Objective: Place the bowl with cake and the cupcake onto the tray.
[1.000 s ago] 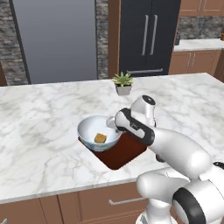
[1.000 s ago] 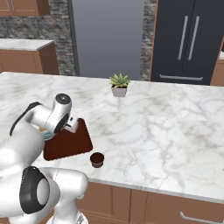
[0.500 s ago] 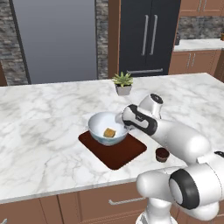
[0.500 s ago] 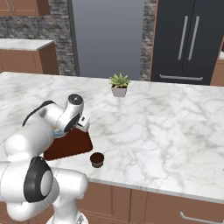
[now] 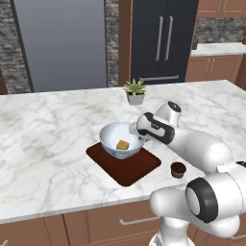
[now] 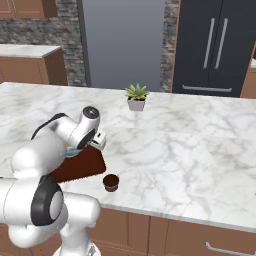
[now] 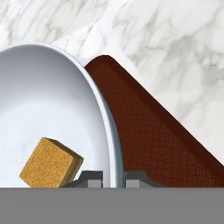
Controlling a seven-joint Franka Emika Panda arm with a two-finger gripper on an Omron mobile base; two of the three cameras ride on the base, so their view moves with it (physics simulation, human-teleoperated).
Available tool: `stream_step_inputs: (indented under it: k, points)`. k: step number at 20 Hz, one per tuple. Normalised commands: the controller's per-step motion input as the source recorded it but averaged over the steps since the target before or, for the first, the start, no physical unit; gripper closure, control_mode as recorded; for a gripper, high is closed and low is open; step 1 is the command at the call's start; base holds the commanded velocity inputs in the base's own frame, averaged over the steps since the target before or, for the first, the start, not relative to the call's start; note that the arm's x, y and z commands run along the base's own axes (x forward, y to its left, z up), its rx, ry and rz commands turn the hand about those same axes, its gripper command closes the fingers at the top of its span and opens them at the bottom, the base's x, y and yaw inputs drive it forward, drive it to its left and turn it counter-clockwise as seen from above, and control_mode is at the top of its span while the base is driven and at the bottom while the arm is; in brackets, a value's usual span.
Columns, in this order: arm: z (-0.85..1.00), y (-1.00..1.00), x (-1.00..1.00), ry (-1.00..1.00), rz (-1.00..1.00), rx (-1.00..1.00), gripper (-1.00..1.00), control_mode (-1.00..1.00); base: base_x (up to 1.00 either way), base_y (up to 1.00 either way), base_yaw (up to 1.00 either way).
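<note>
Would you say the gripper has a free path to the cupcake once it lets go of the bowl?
Probably yes: the cupcake stands alone on bare counter beside the tray, near the gripper on the bowl rim.

We take the marble island counter point(image 5: 43, 144) as our landmark: white stone with grey veining, carried on brown wooden cabinets point(image 5: 101, 223) whose drawer fronts bear metal handles. Toward the counter's far edge stands a small potted succulent point(image 5: 135, 91), its green spiky leaves rising from a pale pot; we see it again in the right base view point(image 6: 136, 97). Beyond the counter stand a plain grey panel and a tall black double-door unit point(image 5: 163, 38) with long vertical handles. Further wooden cabinets point(image 6: 30, 70) with a pale top sit behind the counter's left end.
</note>
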Motion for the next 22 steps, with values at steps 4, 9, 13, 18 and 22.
stream_step_inputs:
  k: [4,9,13,18,22]
  points:
    - [-0.29,0.0,0.04,0.0,0.0,0.0,1.0,-1.0,0.0,0.0,0.0]
    - [-0.32,0.0,0.05,0.0,0.0,0.0,1.0,-1.0,0.0,0.0,0.0]
    - [-0.34,0.0,0.11,0.0,0.0,0.0,1.0,-1.0,0.0,0.0,0.0]
    - [-0.21,0.0,0.24,0.0,-0.03,0.0,1.0,-1.0,0.0,0.0,0.0]
    - [-0.07,0.0,0.46,0.0,-0.06,0.0,1.0,-1.0,0.0,0.0,0.0]
